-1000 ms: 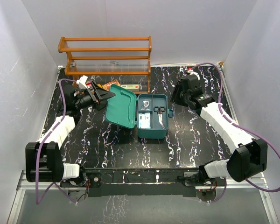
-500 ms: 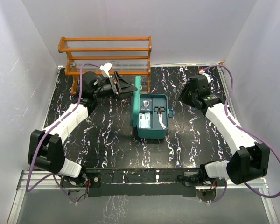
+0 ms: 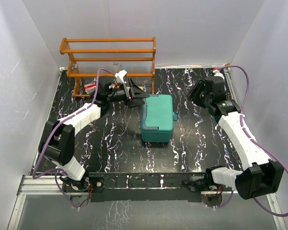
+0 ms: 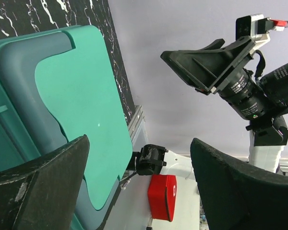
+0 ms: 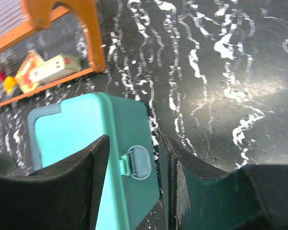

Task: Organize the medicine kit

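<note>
Evidently the medicine kit [image 3: 156, 117] sits near the middle of the black marbled table [image 3: 110, 139], just in front of the orange rack [image 3: 108, 50]. Its lid [image 4: 77, 105] lies flat over the base, so nothing inside can be seen and the box reads as closed. Its latch [image 5: 137, 163] is on the side facing the right arm; whether it is snapped home cannot be told from these views. The left gripper [image 4: 140, 143] hovers at the kit's far left corner, on the side opposite the latch, with its fingers spread wide and nothing between them, a stance that suits guiding or pressing a lid rather than gripping one. The right gripper [image 5: 133, 143] hangs off to the right, clear of the box and tilted toward it so that the latch shows in the gap between its fingers. Those are moderately parted and hold nothing, seemingly lined up to press the latch shut. Small packets [image 5: 48, 69] lie on the rack's bottom shelf behind the kit, so whether the sorting is complete is uncertain. Judged from the lowered lid, the task looks close to its end.
</note>
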{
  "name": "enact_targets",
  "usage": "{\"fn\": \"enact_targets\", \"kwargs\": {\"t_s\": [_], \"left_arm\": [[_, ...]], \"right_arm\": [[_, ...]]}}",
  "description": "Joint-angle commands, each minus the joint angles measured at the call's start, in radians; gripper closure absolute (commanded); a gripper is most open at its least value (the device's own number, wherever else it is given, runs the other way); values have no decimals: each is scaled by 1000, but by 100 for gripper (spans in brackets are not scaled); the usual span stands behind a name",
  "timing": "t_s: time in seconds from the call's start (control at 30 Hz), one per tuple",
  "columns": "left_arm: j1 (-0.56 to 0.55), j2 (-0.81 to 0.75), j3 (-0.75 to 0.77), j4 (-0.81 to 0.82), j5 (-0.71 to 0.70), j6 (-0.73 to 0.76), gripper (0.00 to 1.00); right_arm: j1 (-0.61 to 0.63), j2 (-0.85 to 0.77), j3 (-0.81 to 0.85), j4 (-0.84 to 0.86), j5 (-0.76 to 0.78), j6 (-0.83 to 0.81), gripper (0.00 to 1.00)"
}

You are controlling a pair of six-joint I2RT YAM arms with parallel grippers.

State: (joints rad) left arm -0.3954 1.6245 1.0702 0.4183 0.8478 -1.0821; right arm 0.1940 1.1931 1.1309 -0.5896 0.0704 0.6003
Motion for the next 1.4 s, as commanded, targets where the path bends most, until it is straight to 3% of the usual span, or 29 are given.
{"fn": "enact_targets", "kwargs": {"t_s": [0.0,0.23,0.37,0.57,0.67,0.83,1.0,1.2,1.37], "left_arm": [[-1,-40,56,-48,-28,41,16],[-2,-51,86,-379,-207,300,16],[-3,-19,75,-427,-221,339,16],[-2,35,90,-492,-182,378,17],[-2,45,86,-481,-148,378,17],[-1,41,90,-536,-192,408,23],[17,-49,37,-576,-345,449,25],[63,-87,-11,-620,-346,490,24],[73,-81,-4,-657,-312,537,22]], "right_arm": [[-4,-27,-30,139,-193,-67,55],[-2,83,-81,201,-430,-58,54],[-1,121,-122,256,-540,-56,54],[5,139,-157,249,-523,-49,56],[23,154,-174,253,-538,-52,62],[90,177,-195,270,-546,-25,82],[175,188,-222,329,-523,54,86],[229,204,-220,390,-484,103,86],[228,165,-192,359,-378,105,70]]}}
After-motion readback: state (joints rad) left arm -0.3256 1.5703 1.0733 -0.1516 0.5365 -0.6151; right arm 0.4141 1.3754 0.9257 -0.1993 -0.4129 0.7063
